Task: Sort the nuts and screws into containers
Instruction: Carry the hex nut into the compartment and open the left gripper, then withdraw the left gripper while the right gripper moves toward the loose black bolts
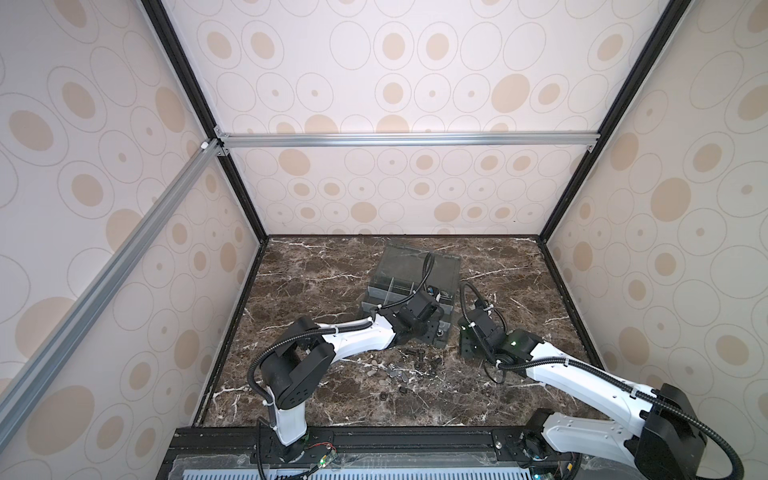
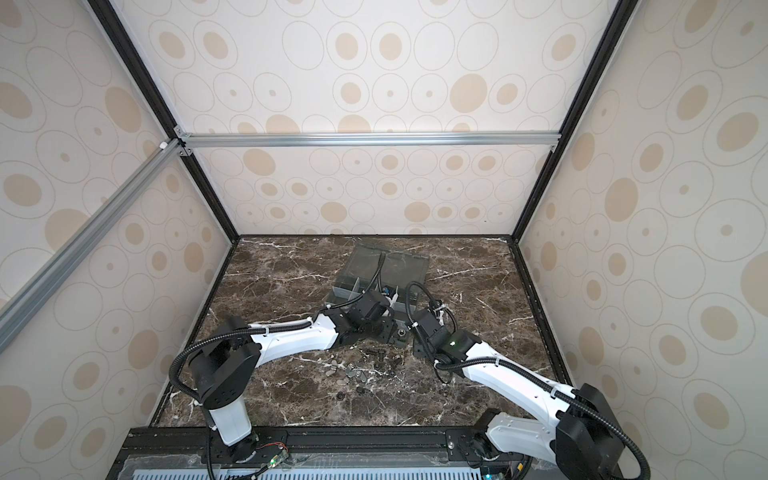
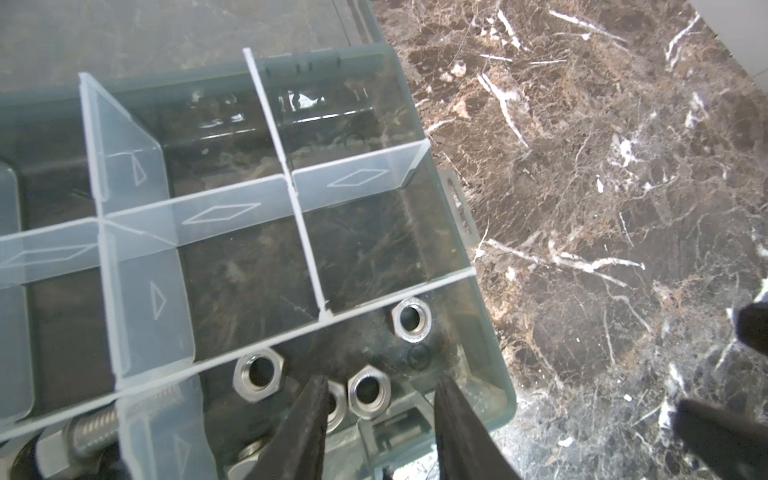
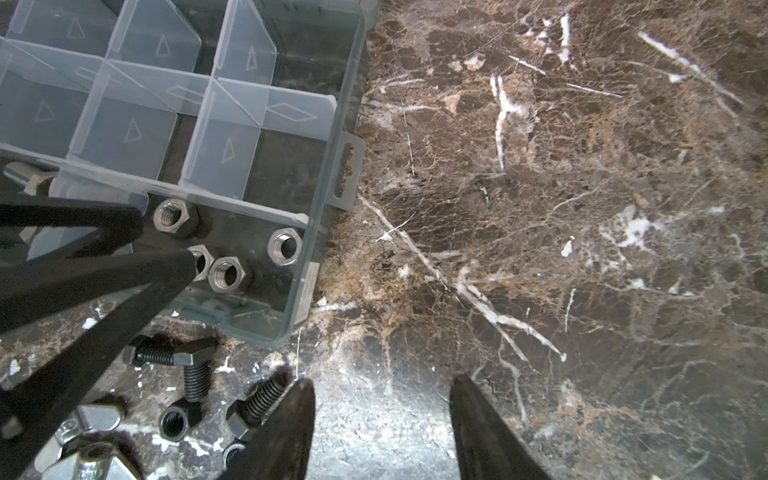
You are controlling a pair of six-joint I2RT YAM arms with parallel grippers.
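Left wrist view shows the left gripper [image 3: 382, 384] poised over a corner cell [image 3: 361, 345] of the smoky see-through organizer box [image 3: 482, 328]. Its two black fingers [image 3: 309, 419] are spread apart with nothing pinched between them. Four silver hex nuts [image 3: 259, 374] lie flat on that cell's floor, one partly hidden behind a finger. Across a pale divider [image 3: 224, 212], in the neighbouring cell [image 3: 62, 332], a silver screw [image 3: 93, 430] lies on its side.

Seen from the right wrist, the right gripper [image 4: 382, 384] hovers above the brown marble worktop [image 4: 582, 208], just beside the box's corner. Its fingers [image 4: 478, 424] are likewise spread and hold nothing. Near it, loose on the worktop, lie black screws [image 4: 195, 380], a black nut [image 4: 174, 422] and some silver pieces [image 4: 102, 417].

In both top views the box sits mid-worktop with its lid [image 1: 405, 264] laid open behind it. The unsorted pile [image 1: 397, 369] lies between the two arms, near the box's front edge.
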